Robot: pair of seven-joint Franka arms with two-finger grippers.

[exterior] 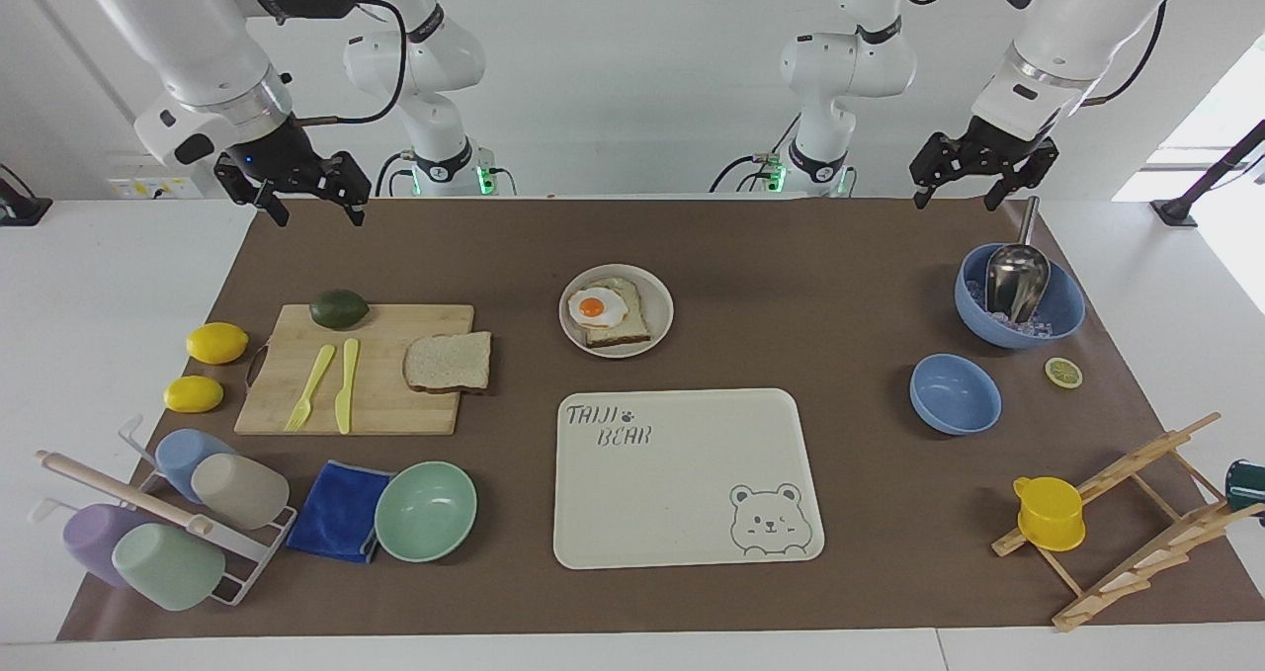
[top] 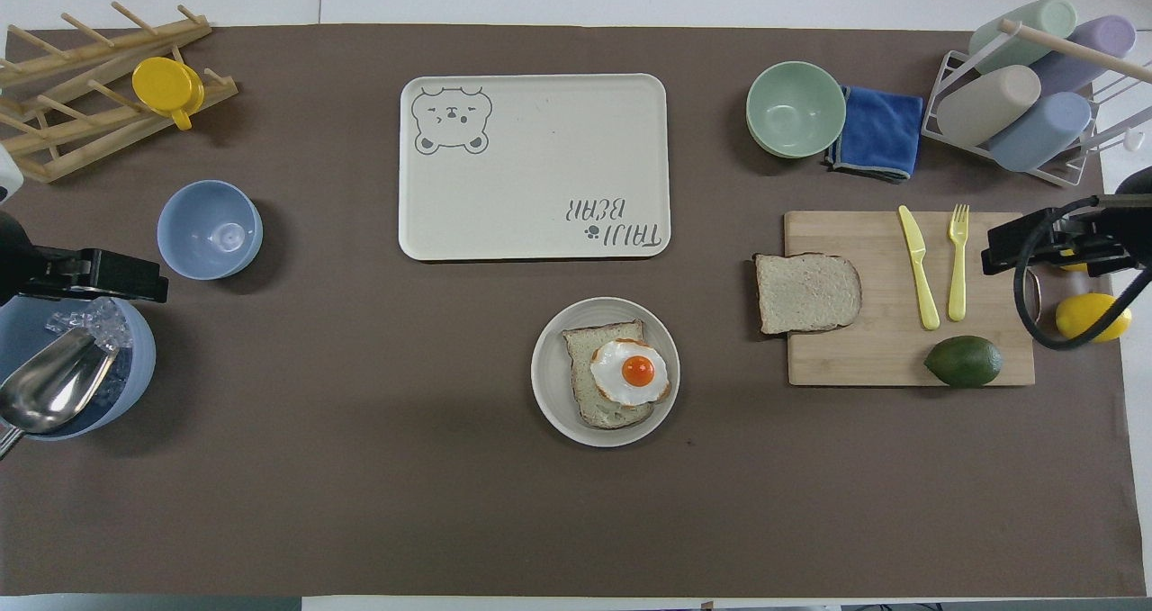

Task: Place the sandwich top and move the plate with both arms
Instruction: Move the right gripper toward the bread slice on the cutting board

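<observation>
The sandwich top [exterior: 450, 362] is a speckled bread slice lying on the wooden cutting board [exterior: 296, 414], at the board's edge toward the table's middle; it also shows in the overhead view [top: 805, 292]. The small round plate [exterior: 660, 295] sits mid-table, nearer the robots than the tray, and bears a bread slice with a fried egg [exterior: 599, 307]; the plate's rim shows in the overhead view [top: 549, 386]. My right gripper [exterior: 316, 211] hangs open and empty in the air at the right arm's end, well apart from the board. My left gripper [exterior: 957, 202] hangs open and empty over the ice bowl.
A cream bear-print tray [exterior: 682, 523] lies farther from the robots than the plate. A mint bowl [exterior: 425, 510], a blue cloth and a cup rack stand past the board. An avocado, a yellow knife and a fork lie on the board, with two lemons beside it. At the left arm's end are a blue ice bowl with a scoop [exterior: 1018, 295], a small blue bowl [exterior: 954, 394] and a wooden rack.
</observation>
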